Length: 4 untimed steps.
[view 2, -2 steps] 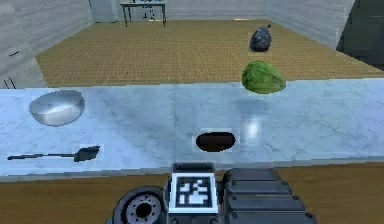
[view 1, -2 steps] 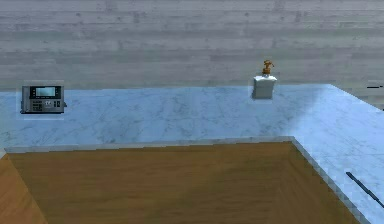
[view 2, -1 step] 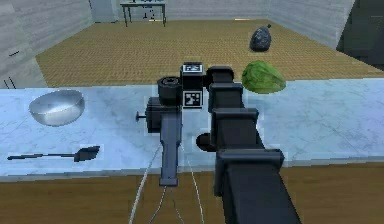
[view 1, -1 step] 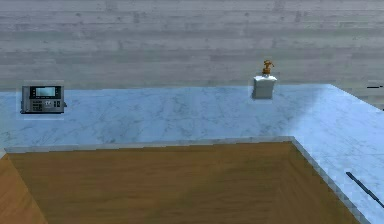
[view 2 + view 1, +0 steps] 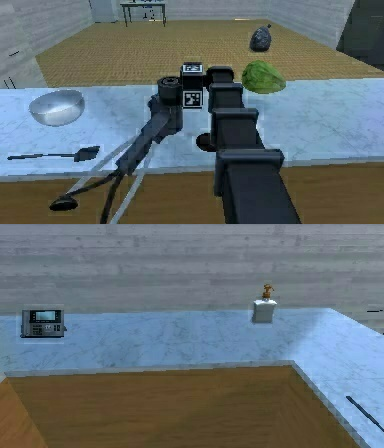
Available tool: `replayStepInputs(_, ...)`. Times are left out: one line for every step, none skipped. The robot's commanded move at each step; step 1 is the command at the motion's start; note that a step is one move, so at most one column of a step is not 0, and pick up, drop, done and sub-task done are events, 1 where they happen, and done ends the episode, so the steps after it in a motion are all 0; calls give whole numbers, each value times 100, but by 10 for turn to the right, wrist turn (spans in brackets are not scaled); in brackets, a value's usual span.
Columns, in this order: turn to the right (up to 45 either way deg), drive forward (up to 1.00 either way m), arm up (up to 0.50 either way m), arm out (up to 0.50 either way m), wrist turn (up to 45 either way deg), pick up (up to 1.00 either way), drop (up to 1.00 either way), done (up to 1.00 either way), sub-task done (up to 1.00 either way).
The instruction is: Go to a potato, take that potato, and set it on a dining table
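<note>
Potato first: no shape here can safely be called one. The nearest candidate is a small dark rounded shape (image 5: 204, 143) on the marble worktop (image 5: 320, 120), just left of the arm (image 5: 240, 150) and half hidden by it, too hidden to name. The tool (image 5: 85, 205) points down toward the arm side view's lower left, its thin fingers crossing the worktop's near edge. I cannot tell whether it carries anything or how its fingers are set. The step in hand looks like finding and reaching the potato, so it is worth confirming the target before lowering the arm. Line the base up so the tool comes down centred on the target. Keep the fingers away from the steel bowl (image 5: 55, 106) and the dark spatula (image 5: 55, 155), and lift well clear of the worktop before driving off. The green lettuce (image 5: 263, 76) is not the goal. A dark table (image 5: 145, 10) far across the wooden floor may be the dining table. As for writing, the grey keypad device (image 5: 43, 321) and the white markers (image 5: 192, 85) show nothing legible.
</note>
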Motion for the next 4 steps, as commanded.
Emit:
replayStepInputs(0,0,0,0,450,0,0,0,0)
replayStepInputs(0,0,0,0,450,0,0,0,0)
replayStepInputs(0,0,0,0,450,0,0,0,0)
replayStepInputs(0,0,0,0,210,0,0,0,0)
